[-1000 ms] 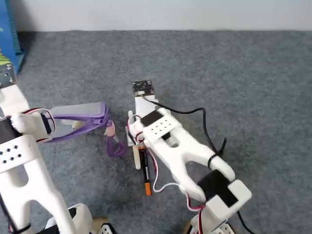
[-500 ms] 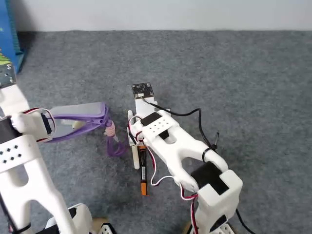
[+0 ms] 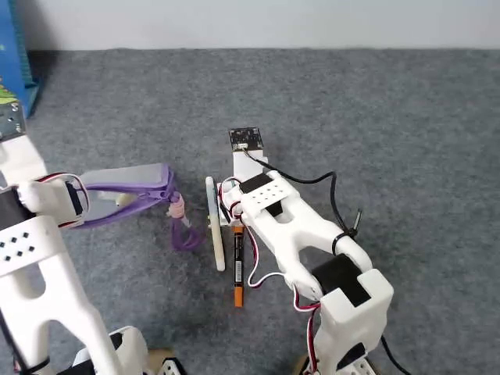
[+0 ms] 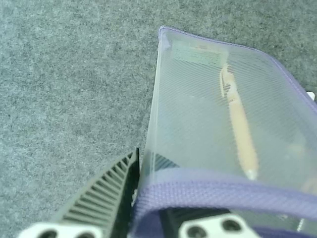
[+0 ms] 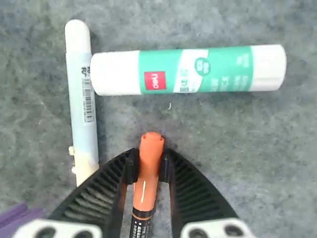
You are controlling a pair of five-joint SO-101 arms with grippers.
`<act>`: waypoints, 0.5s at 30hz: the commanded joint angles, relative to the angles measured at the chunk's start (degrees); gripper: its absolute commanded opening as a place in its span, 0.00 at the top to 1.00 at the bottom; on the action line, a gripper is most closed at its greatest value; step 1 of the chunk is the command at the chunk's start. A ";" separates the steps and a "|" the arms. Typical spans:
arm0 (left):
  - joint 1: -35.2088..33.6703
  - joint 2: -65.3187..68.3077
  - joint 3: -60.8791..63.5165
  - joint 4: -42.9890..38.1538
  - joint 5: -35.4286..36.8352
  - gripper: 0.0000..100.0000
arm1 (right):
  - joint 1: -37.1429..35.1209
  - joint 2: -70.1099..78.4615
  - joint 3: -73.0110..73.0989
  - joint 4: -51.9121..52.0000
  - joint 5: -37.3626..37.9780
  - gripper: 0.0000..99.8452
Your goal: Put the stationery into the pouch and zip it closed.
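Note:
My left gripper is shut on the purple-trimmed edge of the translucent pouch, which has a pencil-like stick inside. In the high view the pouch hangs off the carpet at the left, its purple loop dangling. My right gripper is shut on an orange pen, low over the carpet. Just beyond its tip lie a green and white glue stick and a white pen. From above, the orange pen trails out from under the right arm beside the white pen.
Grey carpet covers the table and lies bare to the right and at the back. A blue box stands at the far left edge. The left arm's white body takes up the front left corner.
The right arm has swung slightly right with the orange pen in its gripper, uncovering more of the white pen. The left arm and pouch have kept still.

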 commanded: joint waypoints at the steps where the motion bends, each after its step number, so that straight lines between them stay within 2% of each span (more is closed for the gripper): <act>1: -0.35 0.09 0.13 -1.05 -0.70 0.99 | 0.13 0.13 -1.41 -0.66 1.14 0.99; 3: -0.35 0.09 0.13 -1.05 -0.70 0.99 | 0.22 -0.31 -1.32 -0.22 2.11 0.99; 7: -0.35 0.09 0.13 -1.05 -0.70 0.99 | 0.48 -3.82 -3.25 7.43 2.20 0.99; 11: -0.35 0.09 0.13 -1.05 -0.70 0.99 | 0.13 -14.99 -3.08 15.16 3.52 0.99; 15: -0.26 0.09 0.13 -1.05 -0.70 0.99 | 0.13 -28.18 -0.18 16.22 5.01 0.99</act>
